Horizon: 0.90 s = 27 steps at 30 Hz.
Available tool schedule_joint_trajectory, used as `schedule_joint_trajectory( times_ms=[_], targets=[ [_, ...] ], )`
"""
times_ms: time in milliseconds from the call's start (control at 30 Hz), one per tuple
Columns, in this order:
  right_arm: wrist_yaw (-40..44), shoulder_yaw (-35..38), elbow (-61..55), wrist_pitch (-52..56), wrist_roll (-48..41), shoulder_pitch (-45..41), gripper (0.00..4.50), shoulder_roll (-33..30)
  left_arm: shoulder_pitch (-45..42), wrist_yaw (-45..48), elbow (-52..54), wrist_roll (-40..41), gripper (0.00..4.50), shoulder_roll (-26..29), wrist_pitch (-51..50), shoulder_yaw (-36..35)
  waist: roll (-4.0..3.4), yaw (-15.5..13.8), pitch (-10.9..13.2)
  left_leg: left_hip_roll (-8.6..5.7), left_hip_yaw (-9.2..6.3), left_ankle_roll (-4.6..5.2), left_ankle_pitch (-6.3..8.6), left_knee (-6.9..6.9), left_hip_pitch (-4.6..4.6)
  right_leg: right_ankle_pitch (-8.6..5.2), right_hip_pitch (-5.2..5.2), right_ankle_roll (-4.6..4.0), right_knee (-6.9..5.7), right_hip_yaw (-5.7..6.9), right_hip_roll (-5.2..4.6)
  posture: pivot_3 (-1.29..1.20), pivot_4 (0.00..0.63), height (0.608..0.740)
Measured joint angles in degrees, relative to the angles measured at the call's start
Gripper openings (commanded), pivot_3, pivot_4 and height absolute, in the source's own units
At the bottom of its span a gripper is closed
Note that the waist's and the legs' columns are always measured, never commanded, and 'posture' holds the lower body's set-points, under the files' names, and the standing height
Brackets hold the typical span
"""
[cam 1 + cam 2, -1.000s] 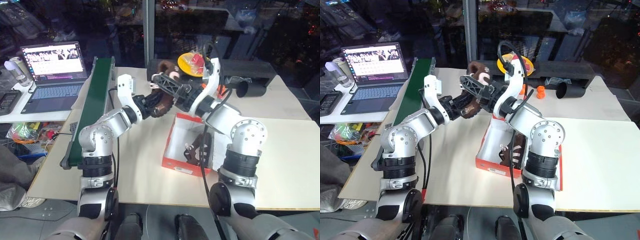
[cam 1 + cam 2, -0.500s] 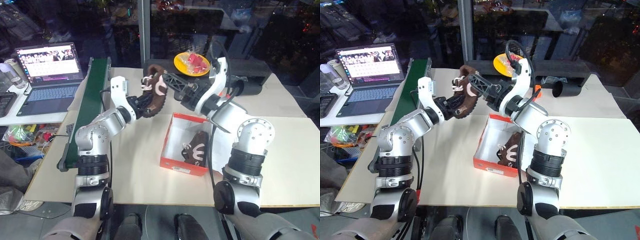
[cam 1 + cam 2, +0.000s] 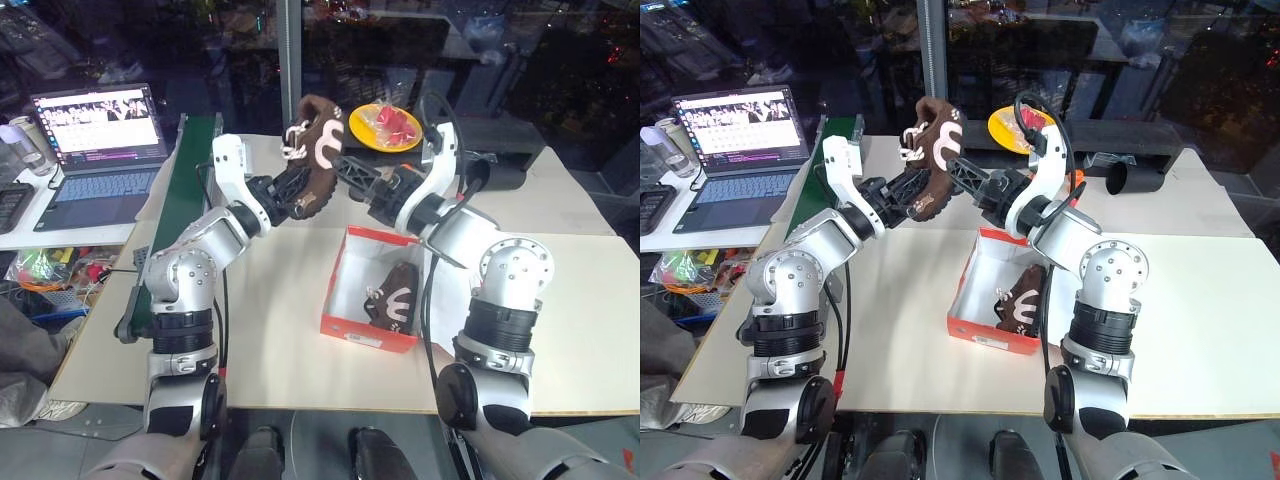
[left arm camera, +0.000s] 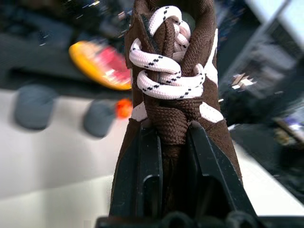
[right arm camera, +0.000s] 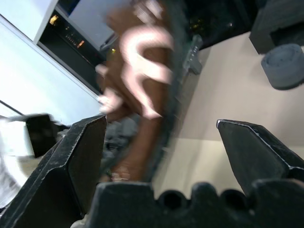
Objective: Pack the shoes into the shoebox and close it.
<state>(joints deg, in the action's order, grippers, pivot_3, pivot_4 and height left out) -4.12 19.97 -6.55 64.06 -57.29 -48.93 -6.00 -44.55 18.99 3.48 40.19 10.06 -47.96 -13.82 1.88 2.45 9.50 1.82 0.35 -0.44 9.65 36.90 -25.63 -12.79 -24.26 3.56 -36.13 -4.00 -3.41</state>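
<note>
Cream tabletop [image 3: 280, 330], seams between panels. Open laptop [image 3: 100, 150] at 10 o'clock on an adjoining side table, screen lit. Dark green conveyor belt [image 3: 175, 215] runs front-to-back along the table's left edge. Yellow plate [image 3: 385, 125] with red items at 12 o'clock; black cylinder [image 3: 1137, 178] lying at 1 o'clock. Dark glass wall behind, vertical metal post [image 3: 290, 60] at 12. Clutter at 8 o'clock below table.

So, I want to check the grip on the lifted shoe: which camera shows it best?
The left wrist view: the left gripper is shut on the shoe, pinching it just below the laces. Both eye views show it raised over the table, too far to read the pinch. The right wrist view gives a blurred side of it.
</note>
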Motion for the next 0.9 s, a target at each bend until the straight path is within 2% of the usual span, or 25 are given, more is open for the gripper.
schedule_joint_trajectory(
  times_ms=[200, 300, 533, 633, 867, 900],
  targets=[
    [0.0, -0.3, 0.9, -1.6, 0.2, 0.1, 4.50, 0.7, 1.8, 0.0, 4.7, 3.0, 0.40, -0.5, -2.9, 1.6, 0.00, 0.1, 0.0, 0.01, 0.01, 0.00, 0.00, 0.00, 0.02, 0.00, 0.01, 0.00, -0.01, -0.01, 0.02, 0.00, 0.150, 0.740],
    [-0.1, 1.0, 1.0, -3.0, -0.5, 0.1, 3.81, 1.8, 2.5, -0.3, 4.7, 3.0, 0.38, -0.1, -3.4, 1.9, 0.00, 0.0, 0.0, 0.00, 0.00, 0.00, 0.00, 0.00, 0.03, 0.00, 0.01, 0.00, 0.00, 0.00, 0.02, 0.00, 0.150, 0.740],
    [-1.2, 1.0, 1.1, -3.3, -2.5, 0.1, 1.34, 2.1, 2.5, -0.1, 4.5, 2.7, 0.38, 1.6, -3.3, 2.6, -0.01, 0.0, 0.0, 0.00, 0.00, 0.00, 0.00, 0.00, 0.02, 0.00, 0.01, 0.00, 0.02, 0.00, 0.01, 0.00, 0.150, 0.740],
    [-1.5, 0.9, 1.1, -3.3, -2.6, 0.1, 0.54, 2.1, 2.5, 0.1, 4.5, 2.2, 0.38, 1.9, -2.7, 3.1, -0.01, 0.0, 0.0, 0.00, 0.00, 0.00, 0.00, 0.00, 0.02, 0.00, 0.01, 0.00, 0.02, 0.00, 0.02, 0.00, 0.150, 0.740],
    [-2.7, 1.0, 1.4, -3.8, -2.4, 0.1, 0.46, 2.3, 2.9, 3.9, 4.7, -0.1, 2.89, 4.1, -0.1, 6.7, -0.01, 0.0, 0.0, 0.00, 0.01, 0.00, 0.00, -0.01, 0.02, 0.00, 0.01, 0.00, 0.02, 0.00, 0.02, 0.00, 0.150, 0.740],
    [-3.5, 1.0, 1.5, -4.2, -2.0, 0.1, 0.46, 2.4, 3.2, 4.7, 4.8, -0.9, 2.89, 4.9, 0.5, 7.6, -0.02, 0.0, 0.0, 0.00, 0.01, 0.00, 0.00, -0.01, 0.02, 0.00, 0.01, 0.00, 0.02, -0.01, 0.02, 0.00, 0.150, 0.740]
  ],
)
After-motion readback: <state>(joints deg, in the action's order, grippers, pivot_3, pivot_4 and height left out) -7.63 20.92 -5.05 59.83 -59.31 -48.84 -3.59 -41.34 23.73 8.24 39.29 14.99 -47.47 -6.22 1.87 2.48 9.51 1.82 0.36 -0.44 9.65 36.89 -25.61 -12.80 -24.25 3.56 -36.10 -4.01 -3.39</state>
